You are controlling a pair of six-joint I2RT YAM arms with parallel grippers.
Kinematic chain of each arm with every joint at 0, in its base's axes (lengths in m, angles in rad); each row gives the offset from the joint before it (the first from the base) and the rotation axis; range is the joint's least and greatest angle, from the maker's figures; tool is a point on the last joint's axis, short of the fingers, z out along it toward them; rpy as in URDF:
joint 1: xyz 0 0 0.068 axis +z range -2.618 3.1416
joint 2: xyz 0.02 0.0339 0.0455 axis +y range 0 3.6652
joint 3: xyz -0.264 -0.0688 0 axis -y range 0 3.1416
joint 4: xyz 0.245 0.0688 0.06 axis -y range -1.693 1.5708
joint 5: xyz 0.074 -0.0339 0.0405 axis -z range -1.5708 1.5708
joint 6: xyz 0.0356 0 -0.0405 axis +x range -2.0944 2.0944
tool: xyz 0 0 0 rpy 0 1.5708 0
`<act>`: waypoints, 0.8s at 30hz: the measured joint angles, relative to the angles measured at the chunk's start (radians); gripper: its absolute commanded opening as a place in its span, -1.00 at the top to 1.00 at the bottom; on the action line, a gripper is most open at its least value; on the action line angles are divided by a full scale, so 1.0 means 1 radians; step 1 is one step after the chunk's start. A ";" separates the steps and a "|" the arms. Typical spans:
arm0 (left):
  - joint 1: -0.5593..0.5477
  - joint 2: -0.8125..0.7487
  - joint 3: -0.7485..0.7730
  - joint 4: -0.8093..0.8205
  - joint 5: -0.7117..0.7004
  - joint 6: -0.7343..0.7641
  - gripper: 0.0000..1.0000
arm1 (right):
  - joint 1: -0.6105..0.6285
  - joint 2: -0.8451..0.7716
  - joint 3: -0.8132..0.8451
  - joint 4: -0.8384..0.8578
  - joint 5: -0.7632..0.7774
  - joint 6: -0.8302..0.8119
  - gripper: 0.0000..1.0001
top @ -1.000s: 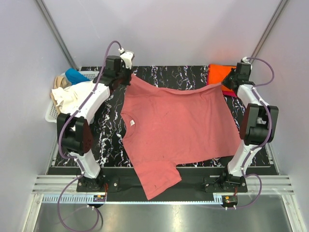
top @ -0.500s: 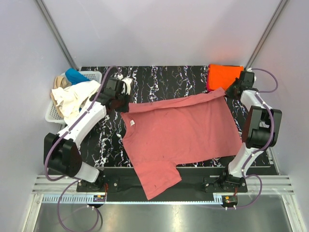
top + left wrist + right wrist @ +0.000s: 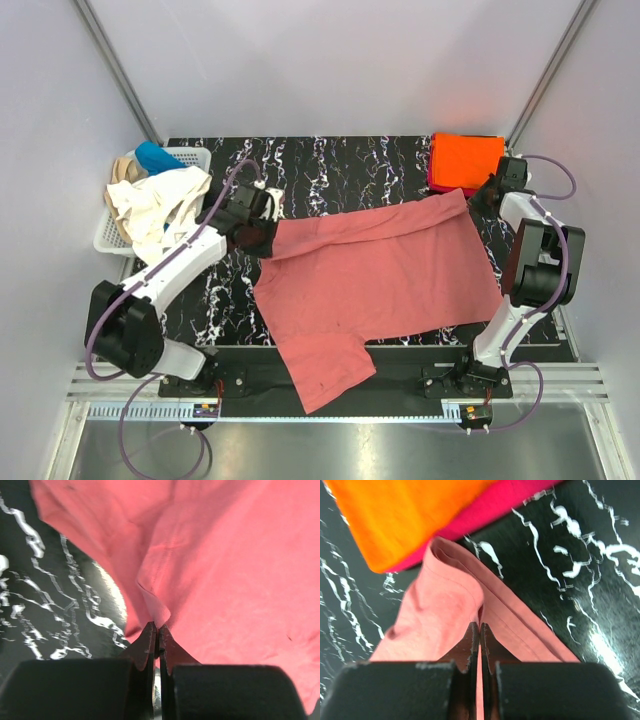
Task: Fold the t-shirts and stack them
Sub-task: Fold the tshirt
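The tee [image 3: 380,270] is pinched at its far corners by the closed left gripper [image 3: 157,630] and right gripper [image 3: 479,626]; its edge should be kept level and taut.

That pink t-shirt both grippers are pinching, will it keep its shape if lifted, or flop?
Probably flops: the pink t-shirt bunches into soft folds where the left gripper and right gripper pinch it. Likely light, since fingertip pinches hold it. One sleeve drapes over the table edge, so it may drag.
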 measured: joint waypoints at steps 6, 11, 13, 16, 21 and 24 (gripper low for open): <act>-0.103 -0.059 -0.052 -0.005 0.002 -0.047 1.00 | -0.002 0.008 -0.027 -0.004 0.002 0.000 0.99; -0.146 -0.074 -0.081 -0.015 -0.014 -0.079 1.00 | -0.007 0.012 -0.027 -0.004 0.024 0.000 1.00; -0.146 -0.084 -0.089 -0.024 -0.027 -0.090 1.00 | -0.009 0.012 -0.027 -0.007 0.030 0.000 1.00; -0.147 -0.107 -0.092 -0.038 -0.042 -0.104 1.00 | -0.014 0.012 -0.027 -0.014 0.039 0.000 1.00; -0.167 -0.127 -0.096 -0.044 -0.048 -0.129 1.00 | -0.024 0.005 -0.027 -0.037 0.045 0.000 1.00; -0.183 -0.129 -0.105 -0.045 -0.049 -0.149 1.00 | -0.025 -0.006 -0.028 -0.045 0.050 0.000 1.00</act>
